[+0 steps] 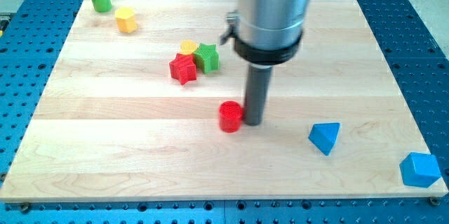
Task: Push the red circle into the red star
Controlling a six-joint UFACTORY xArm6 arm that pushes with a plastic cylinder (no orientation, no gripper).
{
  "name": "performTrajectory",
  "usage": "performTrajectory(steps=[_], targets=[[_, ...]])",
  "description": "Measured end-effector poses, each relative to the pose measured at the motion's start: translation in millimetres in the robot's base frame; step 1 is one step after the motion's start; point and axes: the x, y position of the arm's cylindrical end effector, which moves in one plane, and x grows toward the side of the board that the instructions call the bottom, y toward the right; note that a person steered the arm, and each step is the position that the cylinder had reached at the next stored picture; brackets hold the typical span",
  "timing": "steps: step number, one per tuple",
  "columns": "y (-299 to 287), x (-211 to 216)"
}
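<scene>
- A pale wooden board [105,147] lies on a blue perforated table [421,34], seen from the near side.
- My tip [252,123] rests on the board, touching the right side of the red circle [231,116], near the board's middle.
- There is no claw on this arm, only a straight dark rod, so nothing spreads or pinches.
- The red star [183,69] sits farther away and to the left of the circle, well apart from it.
- A green star [207,57] touches the red star's right side; a yellow block [189,45] sits just behind them.
- Two blue blocks, one [325,137] near right and one [420,169] at the near right corner, lie away from the path.
- A green cylinder [101,0] and yellow block [125,20] stand at the far left corner.
- To push well, I judge the tip should shift to the circle's near-right side, then drive far and left.
- A push straight left would likely miss the star; keep the contact centred so the circle does not slip aside.
</scene>
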Motion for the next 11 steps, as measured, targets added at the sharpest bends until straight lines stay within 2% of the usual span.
performTrajectory(steps=[2,3,4,6,7,8,10,11], targets=[[-116,5],[-64,29],[-70,45],[-185,30],[-204,13],[-182,-22],[-159,-5],[-143,-28]])
